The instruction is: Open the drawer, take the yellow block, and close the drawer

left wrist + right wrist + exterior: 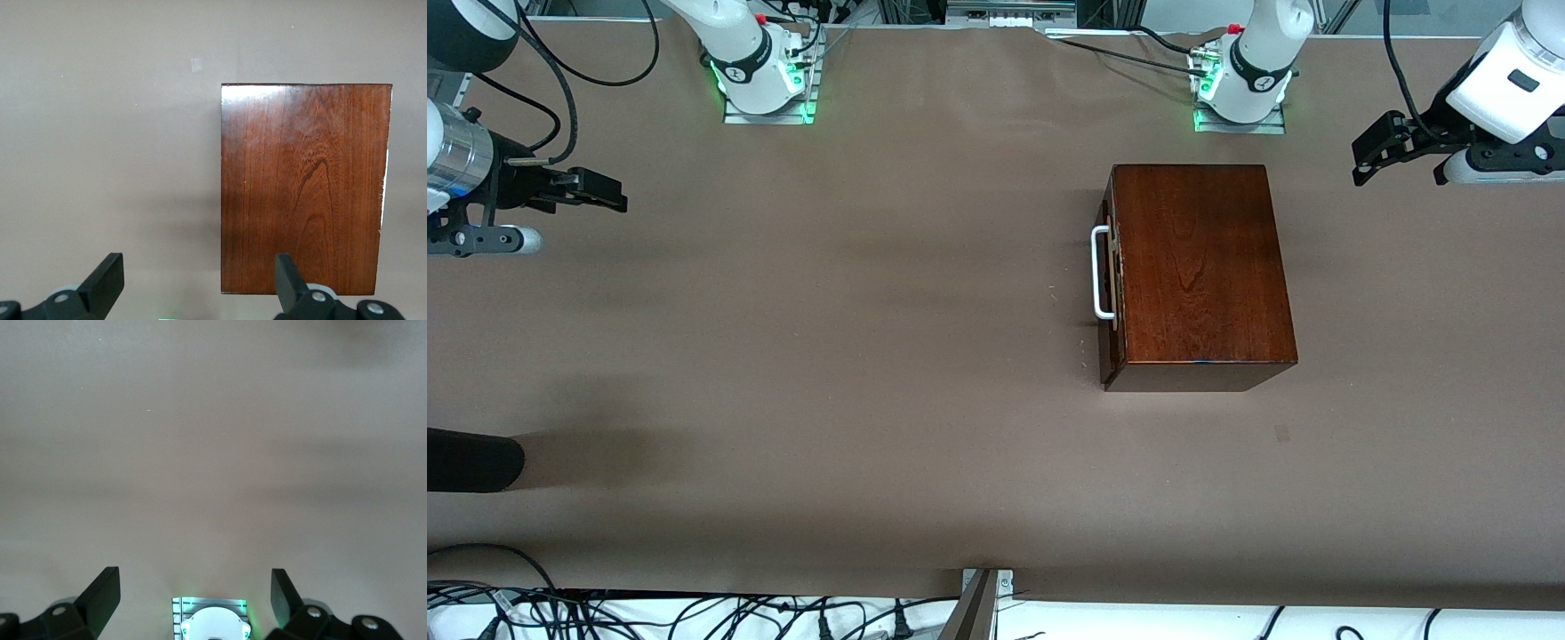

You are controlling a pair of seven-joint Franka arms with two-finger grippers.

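Note:
The dark mahogany box (pixel 1200 267) stands on the brown table toward the left arm's end. Its drawer (pixel 1110 293) is shut flush, its front and white U-shaped handle (pixel 1100 271) facing the right arm's end. The yellow block is hidden. My left gripper (pixel 1396 169) hangs open and empty in the air by the table's edge at the left arm's end. In the left wrist view the box top (pixel 307 187) lies off to the right. My right gripper (pixel 605 191) waits open and empty over the right arm's end; in its wrist view the right gripper (pixel 193 577) has only bare table under it.
Both arm bases (pixel 769 80) (pixel 1240 89) stand at the edge farthest from the front camera. A black rounded object (pixel 471 458) juts in at the right arm's end. Cables and a bracket (pixel 978 604) line the nearest edge.

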